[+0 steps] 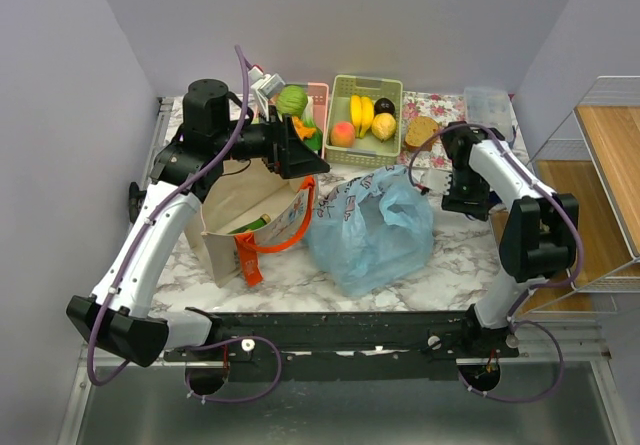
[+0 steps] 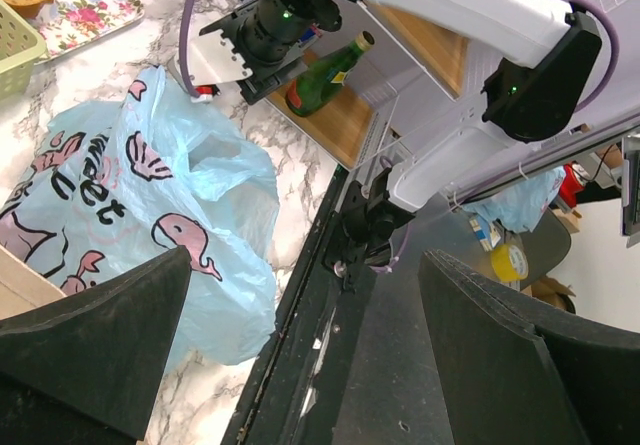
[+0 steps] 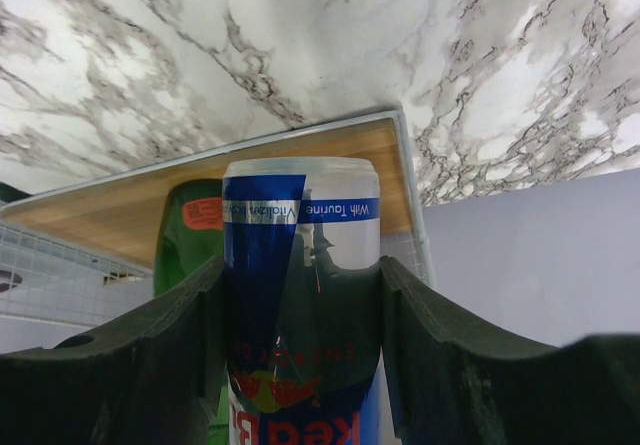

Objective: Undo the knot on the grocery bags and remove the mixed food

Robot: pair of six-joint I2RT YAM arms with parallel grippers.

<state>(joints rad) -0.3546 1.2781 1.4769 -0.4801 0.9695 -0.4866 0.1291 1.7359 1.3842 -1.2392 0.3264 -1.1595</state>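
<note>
The light blue plastic bag (image 1: 370, 230) lies crumpled mid-table, and its pink whale print shows in the left wrist view (image 2: 130, 215). Its top looks loose and I cannot make out a knot. A green cabbage (image 1: 292, 100) and an orange piece (image 1: 303, 125) sit in the pink basket at the back. A peach (image 1: 343, 133) lies in the green basket. My left gripper (image 1: 300, 150) hangs open and empty (image 2: 305, 265) over the tote's far edge, next to the pink basket. My right gripper (image 1: 465, 200) is right of the bag, shut on a Red Bull can (image 3: 300, 225).
A beige tote (image 1: 240, 215) with orange handles stands left of the bag. The green basket (image 1: 365, 85) holds bananas. A bread slice (image 1: 420, 130) lies on a floral tray. A wire shelf (image 1: 600, 165) stands at the right and holds a green bottle (image 2: 325, 75).
</note>
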